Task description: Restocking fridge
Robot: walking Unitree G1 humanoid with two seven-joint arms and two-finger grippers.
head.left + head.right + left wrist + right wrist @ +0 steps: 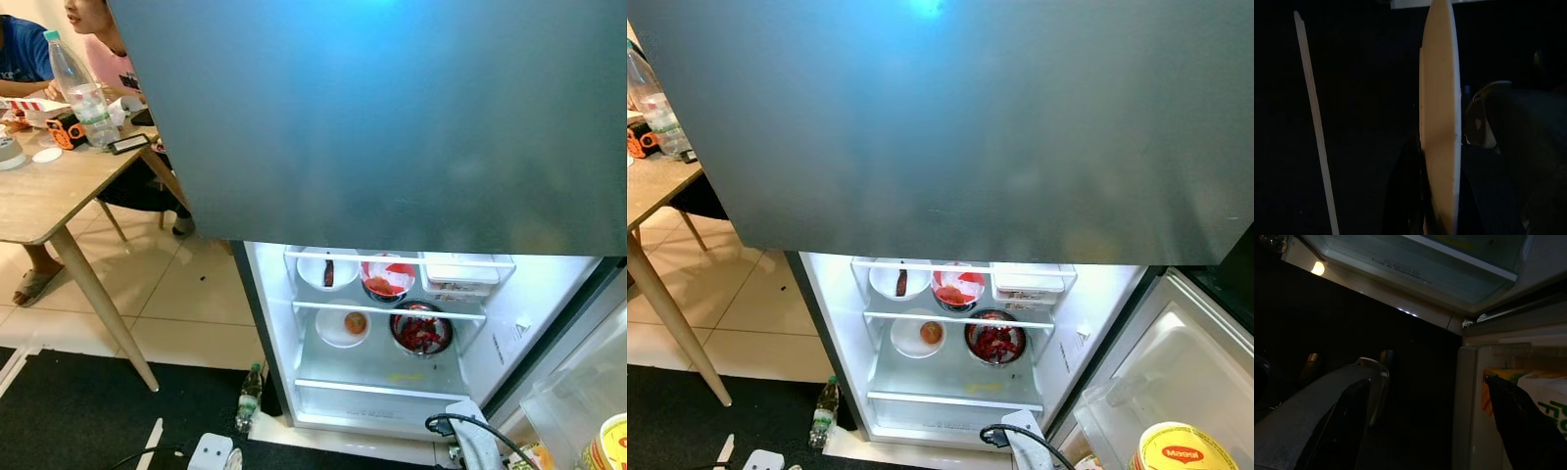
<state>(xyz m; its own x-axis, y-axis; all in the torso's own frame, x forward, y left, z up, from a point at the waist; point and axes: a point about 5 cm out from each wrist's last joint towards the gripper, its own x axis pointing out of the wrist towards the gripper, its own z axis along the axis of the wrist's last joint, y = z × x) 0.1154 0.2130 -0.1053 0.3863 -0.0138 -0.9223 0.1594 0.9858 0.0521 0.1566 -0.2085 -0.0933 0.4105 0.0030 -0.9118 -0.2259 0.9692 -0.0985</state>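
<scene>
Left gripper (1442,220) clamps thin, pale, disc-shaped plate (1440,122).

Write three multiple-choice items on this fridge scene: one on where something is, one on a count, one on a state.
1. Where does the small green-capped bottle stand?
A. On the top shelf
B. On the floor by the fridge's left corner
C. In the door bin

2. How many dishes sit on the second shelf down?
A. Two
B. Four
C. None

3. What state is the fridge compartment in?
A. Shut and dark
B. Open and lit inside
C. Open and unlit

Answers:
1. B, it stands on the floor against the fridge's lower left corner.
2. A, a white plate with a round orange item and a dark bowl of red food.
3. B, the shelves show, brightly lit, with the door swung out to the right.
</scene>
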